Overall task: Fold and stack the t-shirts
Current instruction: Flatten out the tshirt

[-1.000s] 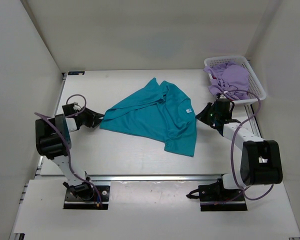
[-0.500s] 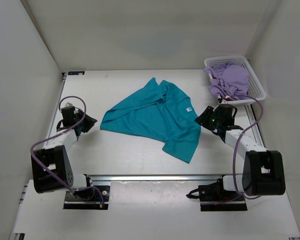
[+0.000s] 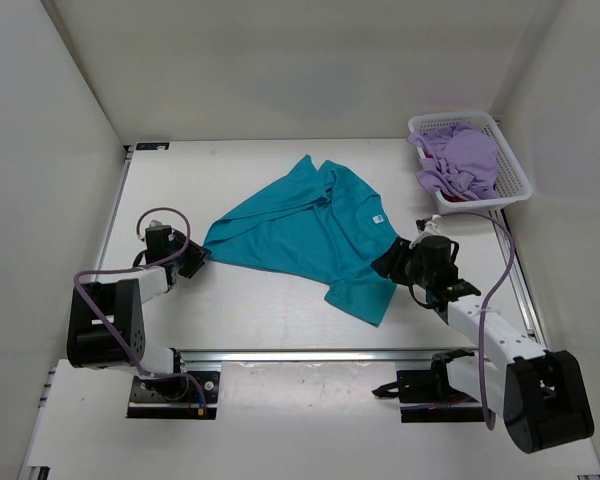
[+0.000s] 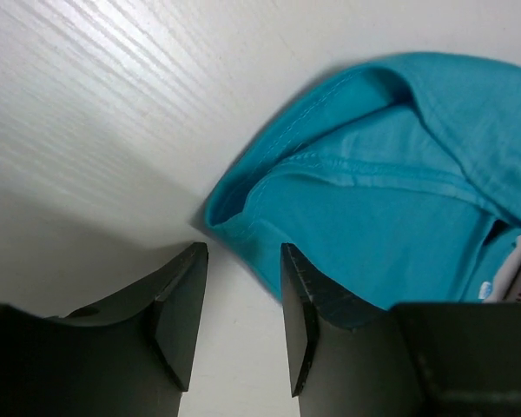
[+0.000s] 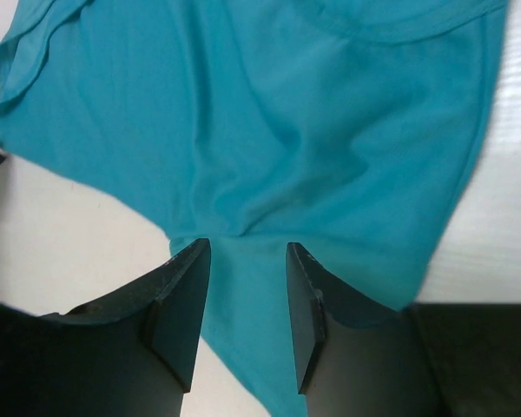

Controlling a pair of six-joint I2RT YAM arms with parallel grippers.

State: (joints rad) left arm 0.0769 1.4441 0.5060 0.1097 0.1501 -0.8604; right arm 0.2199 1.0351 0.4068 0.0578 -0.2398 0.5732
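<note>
On a white tabletop (image 3: 270,310) boxed in by pale walls (image 3: 300,70) at the back and both sides, we see the teal t-shirt (image 3: 310,235) lying rumpled and unfolded across the middle. Its white neck label (image 3: 376,221) faces up.

A white mesh basket (image 3: 517,186) sits in the far right corner, close to the right wall. The lavender t-shirt (image 3: 467,155) is heaped inside it, with a fold spilling over the near left rim.

Bare wood-grain surface runs behind the teal cloth toward the back wall and along the left side. A narrower strip of it lies between the shirt's lowest corner and the metal rail (image 3: 310,353) at the near edge.

The left gripper (image 4: 241,259) lies low at the shirt's left corner. Its dark jaws stand apart and unclenched, and the doubled hem lies just ahead of the tips.

The right gripper (image 5: 247,252) hovers over the shirt's right side, near the shoulder. Its jaws are likewise parted, with teal cloth showing in the gap. From the wrist view we cannot tell whether the fingertips (image 5: 181,300) touch the fabric or hang just above it, but nothing is pinched between them.

The two arms bracket the shirt from opposite sides, well apart from each other.
</note>
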